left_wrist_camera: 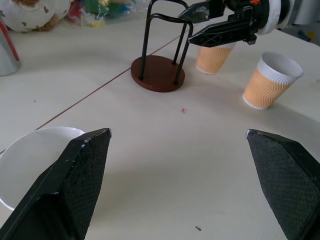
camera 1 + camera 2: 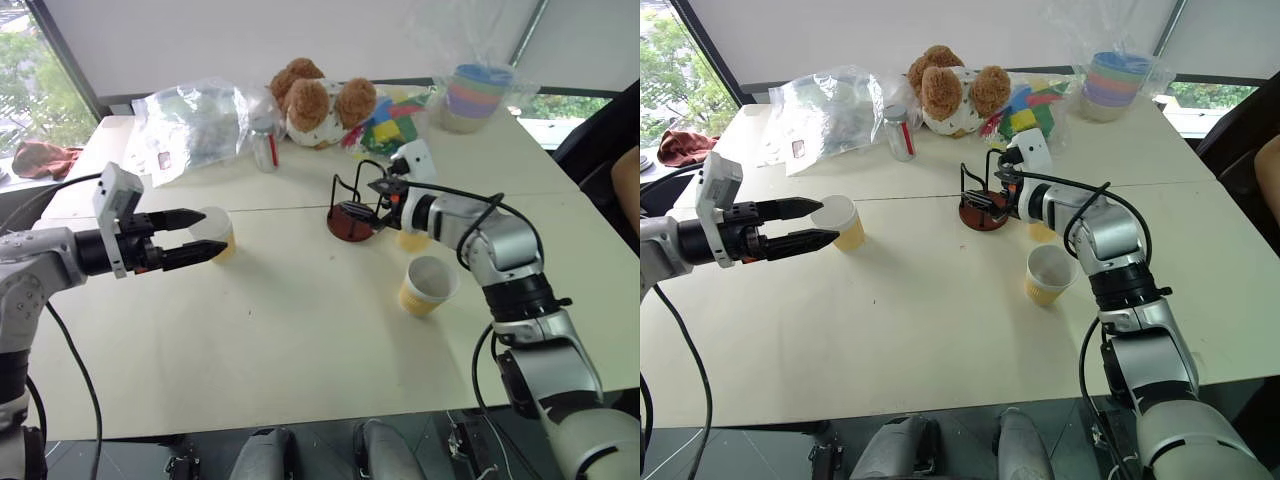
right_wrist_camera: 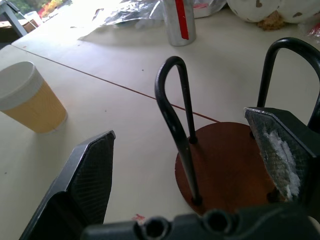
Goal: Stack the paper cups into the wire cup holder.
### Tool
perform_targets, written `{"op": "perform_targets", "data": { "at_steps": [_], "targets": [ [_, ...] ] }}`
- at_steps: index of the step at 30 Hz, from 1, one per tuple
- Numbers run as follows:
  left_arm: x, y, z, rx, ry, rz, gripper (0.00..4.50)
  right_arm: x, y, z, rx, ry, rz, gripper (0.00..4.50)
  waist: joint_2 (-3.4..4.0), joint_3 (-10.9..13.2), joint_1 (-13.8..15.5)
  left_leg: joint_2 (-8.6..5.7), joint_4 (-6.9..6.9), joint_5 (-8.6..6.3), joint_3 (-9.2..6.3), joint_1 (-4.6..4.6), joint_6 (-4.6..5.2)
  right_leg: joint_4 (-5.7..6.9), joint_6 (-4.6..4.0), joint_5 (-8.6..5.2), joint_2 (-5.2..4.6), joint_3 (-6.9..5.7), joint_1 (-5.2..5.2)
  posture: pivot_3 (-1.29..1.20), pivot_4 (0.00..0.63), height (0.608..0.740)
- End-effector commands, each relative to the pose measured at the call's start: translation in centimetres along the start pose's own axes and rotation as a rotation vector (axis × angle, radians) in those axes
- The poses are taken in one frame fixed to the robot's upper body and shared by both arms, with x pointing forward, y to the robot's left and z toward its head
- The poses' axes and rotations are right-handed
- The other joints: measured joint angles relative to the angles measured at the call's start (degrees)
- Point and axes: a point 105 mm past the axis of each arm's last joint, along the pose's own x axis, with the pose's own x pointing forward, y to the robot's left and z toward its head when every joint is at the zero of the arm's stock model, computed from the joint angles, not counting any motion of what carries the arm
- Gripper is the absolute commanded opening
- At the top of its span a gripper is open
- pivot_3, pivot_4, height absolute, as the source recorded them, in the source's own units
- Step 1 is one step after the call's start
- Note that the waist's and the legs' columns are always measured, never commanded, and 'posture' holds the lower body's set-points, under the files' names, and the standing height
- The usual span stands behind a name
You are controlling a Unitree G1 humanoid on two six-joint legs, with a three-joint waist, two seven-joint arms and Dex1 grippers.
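Three yellow-orange paper cups stand upright on the table: one at the left (image 2: 216, 232), one near the front right (image 2: 428, 285), and one (image 1: 214, 57) partly behind my right forearm. The wire cup holder (image 2: 352, 216), a reddish-brown disc with black wire loops, stands empty at the table's middle. My left gripper (image 2: 208, 232) is open and empty, its tips right by the left cup, which sits just off one finger. My right gripper (image 1: 187, 29) is open and empty at the holder, with one wire loop (image 3: 175, 115) between its fingers.
Along the far edge lie a crumpled clear plastic bag (image 2: 195, 120), a silver can (image 2: 265, 150), a teddy bear (image 2: 320, 100), coloured toy blocks (image 2: 388, 125) and a stack of pastel bowls in plastic (image 2: 478, 95). A reddish cloth (image 2: 40, 158) lies off to the far left.
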Motion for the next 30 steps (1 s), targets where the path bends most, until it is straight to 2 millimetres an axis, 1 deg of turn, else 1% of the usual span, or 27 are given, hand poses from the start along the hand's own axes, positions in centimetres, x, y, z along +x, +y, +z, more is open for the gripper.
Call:
{"op": "perform_targets", "data": {
  "at_steps": [1,3,4,5,7,9,13,16,18,21,24,26,28,30],
  "targets": [
    [-0.3,0.0,1.1,0.054,-0.039,0.026,4.5,0.3,0.3,2.2,-0.046,-0.068,0.016,3.16,0.0,0.0,0.02,0.01,0.0,0.0,0.0,0.0,0.0,0.0,0.0,0.0,0.0,0.0,0.0,0.0,0.15,0.74],
    [-0.3,0.1,1.0,0.054,-0.041,0.032,4.5,0.4,0.5,2.5,-0.047,-0.076,0.03,2.08,0.0,0.0,0.06,0.01,0.0,0.0,0.0,0.0,-0.01,0.0,0.0,0.0,0.0,0.0,0.0,0.0,0.15,0.74],
    [-0.2,0.2,0.9,0.054,-0.041,0.036,4.5,0.5,0.6,2.5,-0.048,-0.077,0.035,1.64,0.0,0.0,0.08,0.01,0.0,0.0,0.0,0.0,-0.01,0.0,0.0,0.0,0.0,0.0,0.0,0.0,0.15,0.74],
    [-0.2,0.2,0.8,0.055,-0.041,0.038,4.5,0.5,0.7,2.6,-0.05,-0.078,0.037,1.01,0.0,0.0,0.12,0.0,0.01,0.0,0.0,0.0,-0.01,0.0,0.0,0.0,-0.01,0.01,0.0,0.0,0.15,0.74],
    [-0.2,0.3,0.8,0.056,-0.043,0.041,4.5,0.5,0.8,2.7,-0.052,-0.08,0.042,0.02,0.0,0.0,0.21,-0.01,0.02,0.0,0.0,0.0,-0.01,0.01,0.0,0.0,-0.02,0.01,0.01,0.0,0.15,0.74],
    [-0.1,0.5,0.8,0.059,-0.045,0.045,4.5,0.5,1.1,3.3,-0.066,-0.097,0.056,0.02,-0.01,-0.01,0.19,-0.01,0.02,0.0,0.0,0.0,-0.01,0.01,0.0,0.0,-0.03,0.01,0.01,0.0,0.15,0.74],
    [-0.3,1.2,0.9,0.066,-0.053,0.063,4.5,-0.5,3.1,6.0,-0.192,-0.169,0.14,0.02,0.02,0.01,0.11,-0.01,0.01,0.0,0.01,0.0,-0.01,0.01,0.0,0.0,-0.03,0.0,-0.01,0.0,0.15,0.74],
    [-0.4,1.6,0.8,0.072,-0.05,0.074,4.5,-1.2,5.4,7.8,-0.232,-0.207,0.216,0.02,0.02,0.01,0.07,0.0,-0.01,0.0,0.0,0.0,-0.02,0.02,0.0,0.0,-0.01,0.0,-0.03,0.0,0.15,0.74],
    [-0.4,1.7,0.8,0.075,-0.049,0.075,4.5,-1.7,6.8,8.2,-0.203,-0.204,0.241,0.02,0.01,0.01,0.07,0.01,-0.01,0.0,0.0,0.0,-0.02,0.02,0.0,0.0,0.0,0.0,-0.03,0.0,0.15,0.74],
    [-0.5,1.8,0.7,0.077,-0.049,0.078,4.5,-1.7,7.4,7.5,-0.126,-0.124,0.181,0.02,-0.02,-0.02,0.12,0.02,-0.01,0.0,-0.01,0.0,-0.02,0.04,0.0,0.0,-0.02,0.0,-0.03,0.0,0.15,0.74],
    [-0.7,1.9,0.6,0.076,-0.047,0.084,4.5,-2.2,10.8,6.4,-0.043,-0.075,0.24,0.02,-0.03,-0.02,0.29,0.01,0.01,0.01,-0.01,0.0,-0.04,0.07,0.0,0.01,-0.09,0.0,-0.02,0.0,0.15,0.74],
    [-0.7,1.9,0.6,0.075,-0.044,0.082,4.5,-2.3,12.4,5.6,-0.019,-0.046,0.249,0.02,-0.03,-0.02,0.22,0.0,0.0,0.01,-0.01,0.0,-0.04,0.08,0.0,0.01,-0.18,0.0,-0.04,0.0,0.15,0.74],
    [-0.6,1.7,0.6,0.064,-0.036,0.061,4.5,-2.2,12.8,4.5,0.01,-0.012,0.23,0.02,-0.03,-0.02,0.26,-0.01,0.0,0.01,-0.02,-0.01,-0.04,0.08,0.0,0.01,-0.13,-0.01,-0.04,0.0,0.15,0.74],
    [-0.6,1.3,0.7,0.059,-0.025,0.042,4.5,-2.1,12.9,3.7,0.031,0.014,0.21,0.02,-0.06,-0.04,0.32,-0.04,0.01,0.01,-0.01,-0.01,-0.04,0.08,0.0,0.01,-0.11,-0.05,-0.03,0.0,0.15,0.74]
  ]
}}
